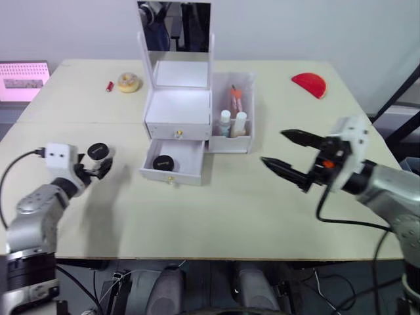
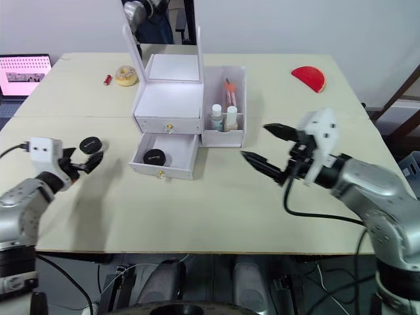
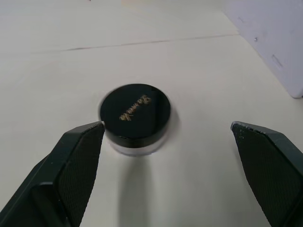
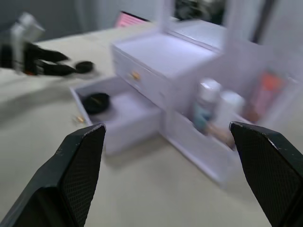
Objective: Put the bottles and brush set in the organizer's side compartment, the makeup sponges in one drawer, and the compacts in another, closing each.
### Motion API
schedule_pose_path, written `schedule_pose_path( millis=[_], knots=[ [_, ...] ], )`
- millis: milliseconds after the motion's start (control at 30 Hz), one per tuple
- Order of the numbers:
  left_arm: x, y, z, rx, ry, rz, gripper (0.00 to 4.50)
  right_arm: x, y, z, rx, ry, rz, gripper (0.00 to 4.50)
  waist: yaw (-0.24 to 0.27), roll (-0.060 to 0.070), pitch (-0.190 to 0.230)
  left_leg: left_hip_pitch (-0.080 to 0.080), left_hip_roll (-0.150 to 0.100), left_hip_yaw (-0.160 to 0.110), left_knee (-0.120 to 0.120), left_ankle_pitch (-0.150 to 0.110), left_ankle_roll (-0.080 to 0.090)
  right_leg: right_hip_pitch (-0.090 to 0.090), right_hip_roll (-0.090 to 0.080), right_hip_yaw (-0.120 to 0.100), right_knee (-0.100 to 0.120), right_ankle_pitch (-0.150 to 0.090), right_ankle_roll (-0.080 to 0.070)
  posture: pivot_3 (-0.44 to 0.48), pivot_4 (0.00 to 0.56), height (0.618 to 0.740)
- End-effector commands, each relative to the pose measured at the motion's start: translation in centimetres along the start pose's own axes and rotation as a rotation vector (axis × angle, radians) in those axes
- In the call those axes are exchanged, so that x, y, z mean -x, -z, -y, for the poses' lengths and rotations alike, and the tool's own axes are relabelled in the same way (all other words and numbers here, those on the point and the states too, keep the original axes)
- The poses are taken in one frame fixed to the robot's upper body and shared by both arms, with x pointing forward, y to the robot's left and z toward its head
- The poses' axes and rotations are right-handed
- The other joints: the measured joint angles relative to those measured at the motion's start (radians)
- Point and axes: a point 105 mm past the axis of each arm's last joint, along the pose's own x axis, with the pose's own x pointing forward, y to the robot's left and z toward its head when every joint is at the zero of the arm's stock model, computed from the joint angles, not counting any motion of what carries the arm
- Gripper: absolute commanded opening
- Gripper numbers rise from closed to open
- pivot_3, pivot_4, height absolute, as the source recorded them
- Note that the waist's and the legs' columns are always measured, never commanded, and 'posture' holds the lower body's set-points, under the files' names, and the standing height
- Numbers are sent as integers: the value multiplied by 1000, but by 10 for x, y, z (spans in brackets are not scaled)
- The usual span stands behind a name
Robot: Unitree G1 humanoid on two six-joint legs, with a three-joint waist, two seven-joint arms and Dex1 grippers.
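The white organizer (image 1: 178, 105) with a mirror stands at the table's centre back. Its upper drawer (image 1: 178, 128) is shut. The lower drawer (image 1: 184, 152) is pulled open with a black compact (image 1: 163, 162) inside. The side compartment (image 1: 231, 143) holds two bottles (image 1: 225, 123) and a pink brush set (image 1: 235, 98). A second black compact (image 3: 136, 115) lies on the table at the left. My left gripper (image 3: 166, 127) is open just in front of this compact, which sits near one finger. My right gripper (image 1: 272, 147) hovers open and empty to the right of the organizer.
A yellowish ring-shaped sponge (image 1: 128, 83) and a small red item (image 1: 109, 86) lie at the back left. A red half-round sponge (image 1: 309, 84) lies at the back right. A laptop with a pink screen (image 1: 24, 79) stands off the table's left edge.
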Motion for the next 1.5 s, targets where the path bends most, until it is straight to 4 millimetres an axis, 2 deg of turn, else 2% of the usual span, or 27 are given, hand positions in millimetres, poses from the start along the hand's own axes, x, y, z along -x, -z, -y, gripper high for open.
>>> schedule_pose_path(
  millis=[33,133,267,467,667,900,1133,1233,1333,1500],
  knots=[
    [-2,-24,-4,-44,-81,48,4486,-12,-5,-5,20,-44,13,4500,0,0,0,0,0,0,0,0,0,0,0,0,0,0,0,0,150,740],
    [-5,-29,-2,-52,-93,48,4486,-19,-8,-9,25,-77,26,4500,-2,0,0,-1,0,0,0,0,0,0,0,0,-1,-1,1,0,150,740],
    [-22,-31,-2,-50,-133,28,4486,-32,-15,-22,33,-171,55,4500,-2,0,0,0,0,0,0,0,0,0,0,0,-1,-1,1,0,150,740],
    [-44,-19,-5,-29,-195,-22,4486,-41,-21,-21,64,-246,60,4500,-5,0,0,1,-1,0,0,0,0,1,0,0,-1,0,1,0,150,740],
    [-56,-19,-8,-34,-219,-24,4486,-49,-33,-17,100,-280,80,4500,-5,0,0,1,0,0,-1,0,0,0,0,0,-1,0,1,0,150,740],
    [-58,-16,-9,1,-223,-40,4486,-52,-33,-15,104,-264,80,4500,-3,0,0,0,-1,0,-1,0,0,0,0,0,-1,0,2,0,150,740],
    [-51,-10,-9,17,-230,-46,4486,-54,-34,-14,101,-244,85,4500,-8,0,0,1,-1,0,-1,0,0,0,0,0,-1,0,2,0,150,740],
    [-47,-14,-5,31,-206,-14,4486,-55,-39,-15,94,-248,122,4500,-7,0,0,1,-1,0,-2,0,0,0,0,0,-1,0,2,0,150,740],
    [-42,-16,-11,46,-227,0,4486,-55,-49,-15,77,-251,186,4500,-7,1,0,1,0,0,-2,0,0,0,0,0,-1,0,2,0,150,740],
    [-39,-13,-13,45,-232,-8,4486,-56,-51,-12,65,-247,216,4500,-6,1,0,1,-1,0,-2,0,0,0,0,0,-1,-1,2,0,150,740]
  ],
)
